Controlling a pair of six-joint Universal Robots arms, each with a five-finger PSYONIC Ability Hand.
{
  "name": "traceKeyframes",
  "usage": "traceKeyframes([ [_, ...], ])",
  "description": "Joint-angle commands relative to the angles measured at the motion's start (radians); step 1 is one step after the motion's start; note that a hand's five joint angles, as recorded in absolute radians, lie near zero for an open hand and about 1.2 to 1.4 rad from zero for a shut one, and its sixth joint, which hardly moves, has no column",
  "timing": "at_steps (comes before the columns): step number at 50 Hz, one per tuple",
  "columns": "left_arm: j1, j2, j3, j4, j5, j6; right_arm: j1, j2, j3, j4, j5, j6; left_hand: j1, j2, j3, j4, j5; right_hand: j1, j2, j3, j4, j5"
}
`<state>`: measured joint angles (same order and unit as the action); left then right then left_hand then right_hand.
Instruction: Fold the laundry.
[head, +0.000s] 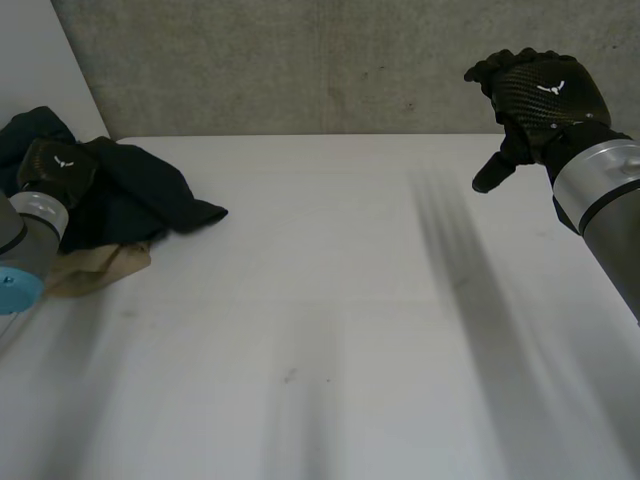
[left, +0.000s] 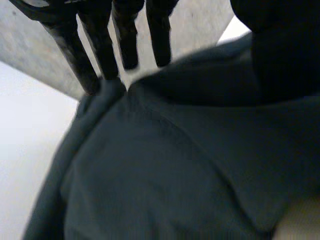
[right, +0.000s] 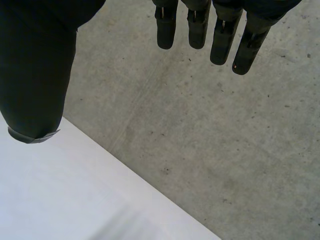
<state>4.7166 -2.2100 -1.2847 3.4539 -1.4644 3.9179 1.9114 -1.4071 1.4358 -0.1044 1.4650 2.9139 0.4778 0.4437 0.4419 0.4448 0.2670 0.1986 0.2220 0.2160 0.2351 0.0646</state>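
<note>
A crumpled dark green garment lies at the table's far left corner, with a tan cloth sticking out from under its near side. My left hand is moving over the pile. In the left wrist view its fingers stretch out straight, their tips against a fold of the dark garment, and nothing is pinched. A bit of the tan cloth shows under the palm side. My right hand hangs raised above the table's far right, open and empty, its fingers straight.
The white table stretches bare from the pile to the right edge. A grey concrete floor shows beyond its far edge. A white panel rises behind the pile at the left.
</note>
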Motion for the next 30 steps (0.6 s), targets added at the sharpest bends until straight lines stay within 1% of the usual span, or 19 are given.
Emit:
traceKeyframes([
  [1,-0.006,-0.034,0.041,0.024,-0.005,-0.008,0.000,0.008,0.000,0.000,0.000,-0.002,0.917,0.951,0.953,0.950,0.953,-0.024,-0.048,-0.041,-0.061,-0.065],
  [5,-0.050,-0.020,0.038,0.034,-0.020,-0.020,-0.002,0.014,-0.002,0.000,0.000,-0.004,0.918,0.953,0.954,0.951,0.955,-0.024,-0.048,-0.041,-0.061,-0.065],
  [6,-0.102,0.005,0.032,0.036,-0.031,-0.026,-0.002,0.014,-0.003,-0.001,0.000,-0.004,0.918,0.953,0.954,0.951,0.955,-0.024,-0.048,-0.041,-0.061,-0.065],
  [9,-0.186,0.084,0.012,0.041,-0.056,-0.043,-0.003,0.014,-0.009,-0.001,0.001,-0.004,0.918,0.953,0.954,0.951,0.955,-0.024,-0.048,-0.041,-0.061,-0.065],
  [10,-0.241,0.134,-0.008,0.045,-0.068,-0.067,-0.003,0.014,-0.009,-0.001,0.001,-0.004,0.918,0.953,0.954,0.951,0.955,-0.024,-0.048,-0.041,-0.061,-0.065],
  [12,-0.297,0.183,-0.034,0.051,-0.073,-0.103,-0.006,0.014,-0.011,-0.001,0.001,-0.004,0.918,0.953,0.954,0.951,0.955,-0.024,-0.048,-0.041,-0.061,-0.065],
  [13,-0.326,0.203,-0.047,0.056,-0.073,-0.126,-0.009,0.014,-0.014,-0.001,0.003,-0.004,0.918,0.953,0.954,0.951,0.955,-0.024,-0.048,-0.041,-0.061,-0.065],
  [14,-0.387,0.238,-0.070,0.065,-0.073,-0.173,-0.011,0.014,-0.015,-0.001,0.003,-0.002,0.918,0.953,0.954,0.951,0.955,-0.024,-0.048,-0.041,-0.061,-0.065],
  [16,-0.450,0.265,-0.087,0.070,-0.073,-0.227,-0.012,0.014,-0.017,-0.001,0.003,-0.002,0.918,0.953,0.954,0.951,0.955,-0.024,-0.048,-0.041,-0.061,-0.065],
  [17,-0.514,0.279,-0.103,0.067,-0.076,-0.283,-0.014,0.013,-0.017,-0.001,0.003,-0.002,0.918,0.953,0.954,0.951,0.955,-0.024,-0.048,-0.041,-0.061,-0.065],
  [19,-0.578,0.279,-0.117,0.062,-0.076,-0.340,-0.015,0.013,-0.017,-0.001,0.005,-0.002,0.918,0.953,0.954,0.951,0.955,-0.024,-0.048,-0.041,-0.061,-0.065],
  [20,-0.608,0.274,-0.123,0.060,-0.074,-0.366,-0.015,0.013,-0.018,-0.001,0.005,-0.002,0.918,0.953,0.954,0.951,0.955,-0.024,-0.048,-0.041,-0.061,-0.065],
  [21,-0.663,0.259,-0.134,0.059,-0.073,-0.418,-0.015,0.011,-0.018,-0.001,0.006,-0.004,0.918,0.953,0.954,0.951,0.955,-0.024,-0.048,-0.041,-0.061,-0.065],
  [24,-0.746,0.205,-0.140,0.051,-0.073,-0.489,-0.015,0.011,-0.018,-0.001,0.009,-0.004,0.918,0.953,0.954,0.951,0.955,-0.024,-0.048,-0.041,-0.061,-0.065],
  [25,-0.801,0.163,-0.139,0.042,-0.071,-0.530,-0.015,0.010,-0.020,-0.001,0.009,-0.004,0.918,0.953,0.954,0.951,0.955,-0.024,-0.048,-0.041,-0.061,-0.065],
  [26,-0.825,0.141,-0.136,0.036,-0.071,-0.548,-0.015,0.010,-0.021,-0.001,0.009,-0.004,0.826,0.860,0.862,0.859,0.862,-0.024,-0.048,-0.041,-0.061,-0.065],
  [27,-0.842,0.125,-0.133,0.027,-0.070,-0.557,-0.015,0.010,-0.022,-0.001,0.011,-0.004,0.505,0.539,0.541,0.538,0.541,-0.024,-0.048,-0.041,-0.061,-0.065],
  [29,-0.865,0.102,-0.127,-0.001,-0.076,-0.568,-0.015,0.010,-0.022,-0.001,0.011,-0.004,-0.303,-0.269,-0.267,-0.270,-0.267,-0.024,-0.048,-0.041,-0.061,-0.065],
  [30,-0.862,0.099,-0.124,-0.007,-0.077,-0.572,-0.015,0.010,-0.022,-0.001,0.009,-0.004,-0.239,-0.205,-0.203,-0.206,-0.203,-0.024,-0.048,-0.041,-0.061,-0.065],
])
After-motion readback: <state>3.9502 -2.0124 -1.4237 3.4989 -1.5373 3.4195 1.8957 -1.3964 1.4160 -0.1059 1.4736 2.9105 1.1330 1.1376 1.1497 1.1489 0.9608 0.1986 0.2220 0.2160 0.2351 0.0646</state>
